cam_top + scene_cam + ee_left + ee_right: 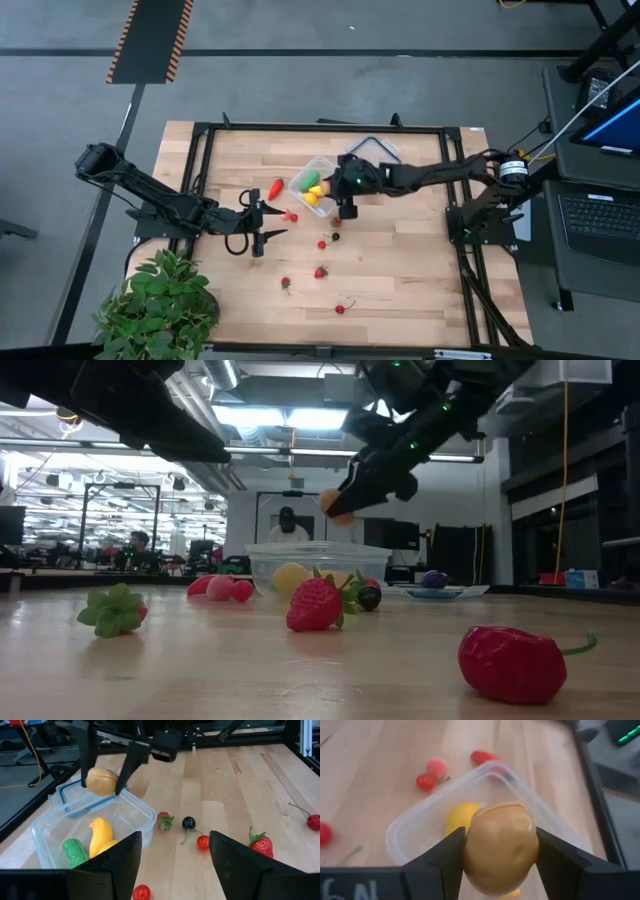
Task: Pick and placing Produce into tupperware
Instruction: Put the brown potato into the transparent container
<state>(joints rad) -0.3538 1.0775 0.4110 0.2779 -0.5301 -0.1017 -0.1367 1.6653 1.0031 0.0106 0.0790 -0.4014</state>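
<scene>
Step in hand: drop-off. The right gripper is pinching a tan potato-like piece of Produce between both fingers and hangs above the tupperware, near the rim rather than over the centre as far as the left wrist view shows. To do it well I'd bring it further over the tub's middle, lower until the piece is below rim height, then release; dropped from up here it's round enough to bounce off the yellow banana or green piece already inside and roll out. Don't nudge the tub wall, it's light and will probably slide on the worktop. The left gripper waits high over the worktop just beside the tub, fingers spread and holding nothing. Still loose on the worktop: strawberries, a cherry, a dark berry, small red tomatoes.
</scene>
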